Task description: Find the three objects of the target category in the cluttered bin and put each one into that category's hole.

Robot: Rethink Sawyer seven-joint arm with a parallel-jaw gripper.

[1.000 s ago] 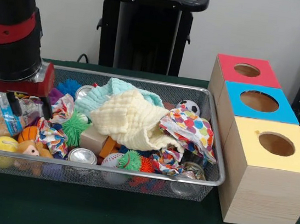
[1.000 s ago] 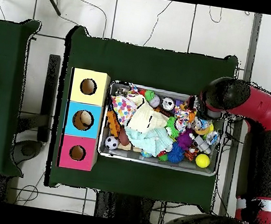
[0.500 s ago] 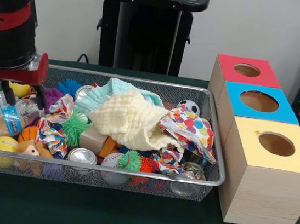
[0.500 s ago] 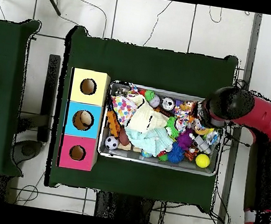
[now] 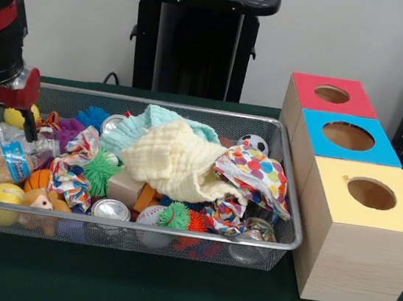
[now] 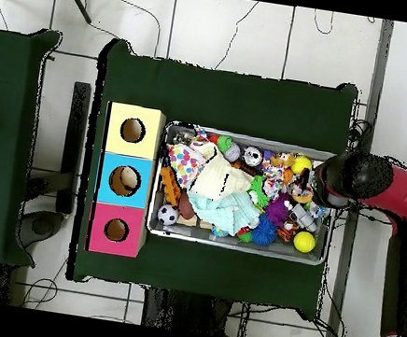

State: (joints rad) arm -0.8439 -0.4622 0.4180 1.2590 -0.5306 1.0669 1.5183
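A wire mesh bin (image 5: 176, 230) is packed with mixed things: a pale yellow cloth (image 5: 177, 162), a teal cloth (image 5: 142, 124), a polka-dot cloth (image 5: 258, 173), a soccer ball (image 5: 253, 143), a drink can (image 5: 111, 210), a green spiky ball (image 5: 101, 171) and a snack bag (image 5: 3, 158). My gripper (image 5: 9, 124) hangs open over the bin's left end, just above the snack bag, holding nothing. From overhead, the arm (image 6: 366, 181) covers the bin's (image 6: 233, 247) right end and hides the gripper.
Three wooden boxes with round holes stand in a row right of the bin: red-topped (image 5: 332, 97), blue-topped (image 5: 348, 136), yellow-topped (image 5: 370, 195). A yellow ball (image 5: 3, 199) and an orange basketball (image 5: 38, 179) lie at the bin's near left corner. A dark chair edge shows far right.
The gripper has slid left along the bin, staying open and empty. The bin's contents look unmoved.
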